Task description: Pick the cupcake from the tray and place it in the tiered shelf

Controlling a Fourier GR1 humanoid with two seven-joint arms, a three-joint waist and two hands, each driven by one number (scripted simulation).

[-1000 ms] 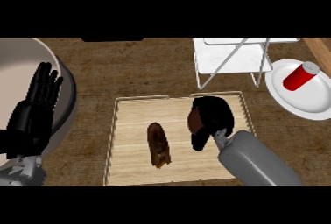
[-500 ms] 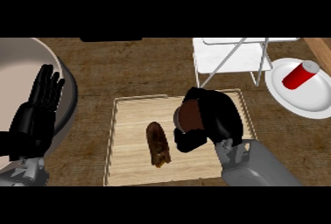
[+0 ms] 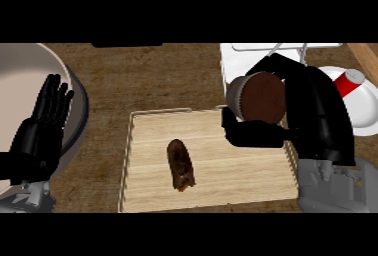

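My right hand is curled round the cupcake, a brown cake with a dark chocolate top in a grey wrapper. It holds the cupcake lifted above the far right corner of the pale wooden tray. The white wire tiered shelf stands just beyond, at the top right, partly hidden by the hand. My left hand rests open at the left edge, fingers up, over a grey round dish.
A long brown pastry lies in the middle of the tray. A white plate with a red can sits at the far right. A large grey round dish fills the left side.
My right hand closed on the cupcake and lifted it up and away from the tray toward the shelf. The left hand has stayed still.
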